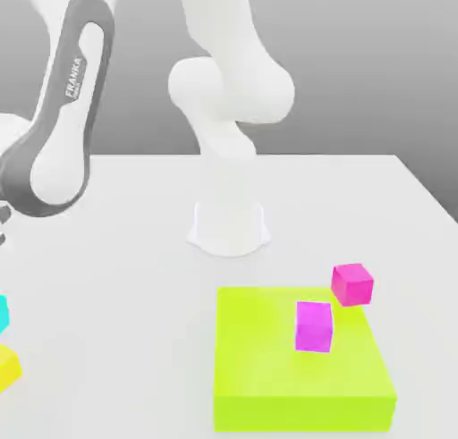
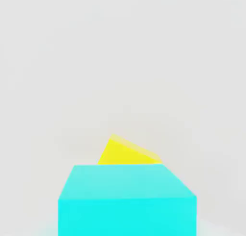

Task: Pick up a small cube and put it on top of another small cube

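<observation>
You've got one white table (image 1: 134,276), and on it one big lime-green block (image 1: 295,375). Two magenta cubes: one (image 1: 314,326) sits on the block, the other (image 1: 352,283) on its far corner. One cyan cube (image 2: 127,201) at the exterior view's left edge, just above the one yellow cube (image 2: 122,152). Your fingers are closed right down, seemingly pinching the cyan cube.

Cyan cube (image 2: 127,201); yellow cube (image 2: 126,152); two magenta cubes (image 1: 351,283) (image 1: 314,325); lime-green flat block (image 1: 300,366); white table (image 1: 134,276); white and grey arm (image 1: 63,115).
</observation>
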Tool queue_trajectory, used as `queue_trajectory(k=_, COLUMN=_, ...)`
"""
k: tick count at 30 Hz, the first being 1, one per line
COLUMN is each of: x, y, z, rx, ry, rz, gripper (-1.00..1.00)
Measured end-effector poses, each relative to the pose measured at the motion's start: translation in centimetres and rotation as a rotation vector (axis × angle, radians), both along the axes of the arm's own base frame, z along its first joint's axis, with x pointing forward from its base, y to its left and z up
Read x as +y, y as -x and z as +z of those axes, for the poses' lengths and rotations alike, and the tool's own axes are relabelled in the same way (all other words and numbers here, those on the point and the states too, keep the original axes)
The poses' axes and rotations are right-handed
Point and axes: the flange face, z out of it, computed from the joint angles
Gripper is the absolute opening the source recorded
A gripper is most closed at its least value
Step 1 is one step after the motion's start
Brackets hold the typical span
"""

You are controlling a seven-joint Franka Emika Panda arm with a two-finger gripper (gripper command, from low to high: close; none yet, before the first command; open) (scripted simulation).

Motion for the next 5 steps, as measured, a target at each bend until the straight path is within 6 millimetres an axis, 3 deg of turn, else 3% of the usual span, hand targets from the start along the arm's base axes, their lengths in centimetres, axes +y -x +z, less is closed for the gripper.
queue_trajectory(k=5, x=0.0, y=0.0, z=0.0, rx=0.0, ry=0.0, rz=0.0, gripper=1.0)
